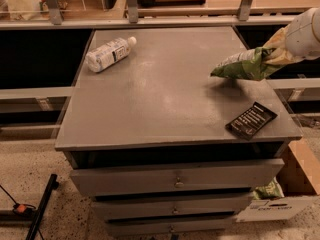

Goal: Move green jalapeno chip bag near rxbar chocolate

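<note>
The green jalapeno chip bag (240, 65) hangs just above the grey tabletop (165, 99) near its right edge. My gripper (272, 56) comes in from the right and is opening around the bag's right end. The rxbar chocolate (251, 120), a flat black wrapper with white text, lies on the table's front right corner, in front of the bag and apart from it.
A white-labelled plastic bottle (106, 54) lies on its side at the back left of the table. Drawers (175, 179) sit below the top. A cardboard box (300, 174) stands on the floor at the right. Shelving runs along the back.
</note>
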### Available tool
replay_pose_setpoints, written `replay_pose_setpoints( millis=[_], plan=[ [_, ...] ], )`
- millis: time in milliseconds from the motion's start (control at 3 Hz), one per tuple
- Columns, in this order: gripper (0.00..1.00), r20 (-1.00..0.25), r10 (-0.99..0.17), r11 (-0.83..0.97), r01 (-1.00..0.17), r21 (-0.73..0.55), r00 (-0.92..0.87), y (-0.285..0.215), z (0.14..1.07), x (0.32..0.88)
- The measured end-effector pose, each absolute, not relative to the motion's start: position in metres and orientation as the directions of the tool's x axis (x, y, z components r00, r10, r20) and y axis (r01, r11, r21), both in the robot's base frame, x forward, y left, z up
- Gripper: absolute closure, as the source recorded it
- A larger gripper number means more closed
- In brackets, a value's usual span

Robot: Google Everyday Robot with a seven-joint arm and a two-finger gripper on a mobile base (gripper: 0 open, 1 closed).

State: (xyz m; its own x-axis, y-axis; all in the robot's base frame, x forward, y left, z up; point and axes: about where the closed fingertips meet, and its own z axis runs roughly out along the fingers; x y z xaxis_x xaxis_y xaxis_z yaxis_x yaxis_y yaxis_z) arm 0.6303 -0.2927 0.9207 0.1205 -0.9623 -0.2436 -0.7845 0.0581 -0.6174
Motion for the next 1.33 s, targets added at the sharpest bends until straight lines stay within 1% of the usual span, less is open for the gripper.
replay_pose_setpoints(
  millis=[333, 667, 1000, 1333],
  plan=[
    [0.37, -0.240, -0.959, 0.036, -0.775, -0.631, 0.151, -0.2816, 0.9335, 0.6135],
    [0.13, -0.240, -0.959, 0.034, -0.777, -0.629, 0.152, -0.2803, 0.9321, 0.6143],
    [0.00, -0.241, -0.958, 0.033, -0.778, -0.627, 0.154, -0.2788, 0.9308, 0.6147],
    [0.00, -0.241, -0.958, 0.033, -0.778, -0.627, 0.154, -0.2788, 0.9308, 0.6147]
  ],
)
